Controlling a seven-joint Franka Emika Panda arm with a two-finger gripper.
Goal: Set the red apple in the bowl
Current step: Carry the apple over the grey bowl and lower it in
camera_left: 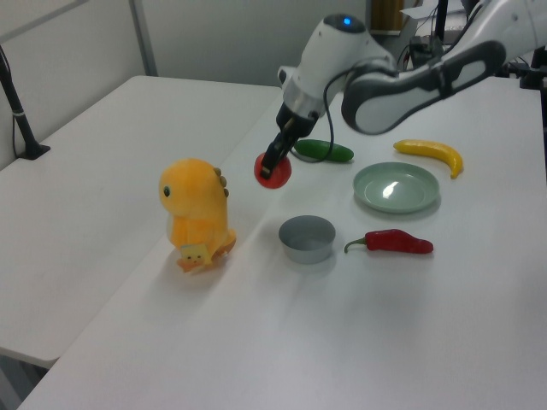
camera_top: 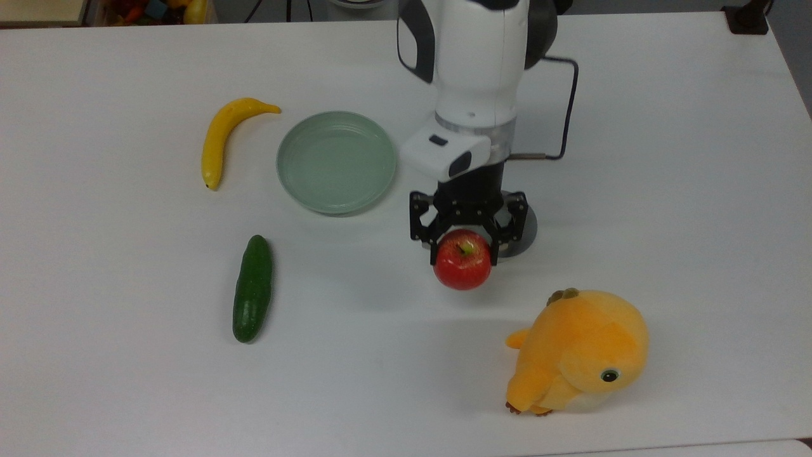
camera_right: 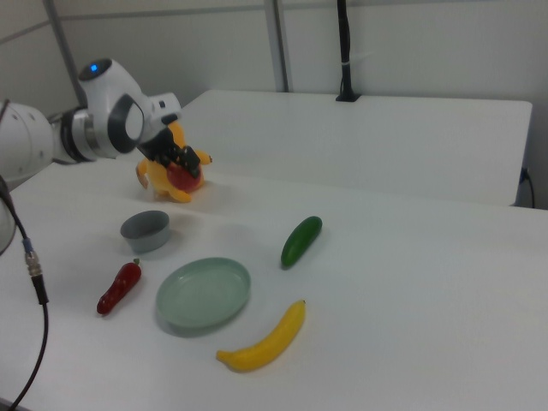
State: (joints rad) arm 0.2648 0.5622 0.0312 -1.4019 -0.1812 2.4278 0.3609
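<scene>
With the arm hanging over the middle of the tabletop (camera_top: pixel 666 190), I see the pincer (camera_top: pixel 467 236) clamped on the red apple (camera_top: pixel 463 261), one black finger on each side of it. In the left view the red apple (camera_left: pixel 273 169) is clear of the surface, held in the air above and beyond the bowl (camera_left: pixel 307 238), not over its opening as far as I can judge. The bowl sits on the tabletop and has nothing in it; in the top view I see only a grey sliver of it (camera_top: pixel 525 231) behind the pincer.

A chili pepper (camera_left: pixel 391 243) lies just beside the bowl, on the left view's right. Beyond it sits the pale green plate (camera_top: pixel 336 160), with the banana (camera_top: pixel 223 135) further toward the top view's left edge. A cucumber (camera_top: pixel 252 289) lies nearer the top view's bottom edge, well apart from the apple. An orange plush toy (camera_top: pixel 580 351) stands toward the top view's bottom right corner, near the apple but not touching it.

I can read no writing, brand or label on the arm or on any of the things. A black cable (camera_top: pixel 566 108) loops off the arm's wrist.
</scene>
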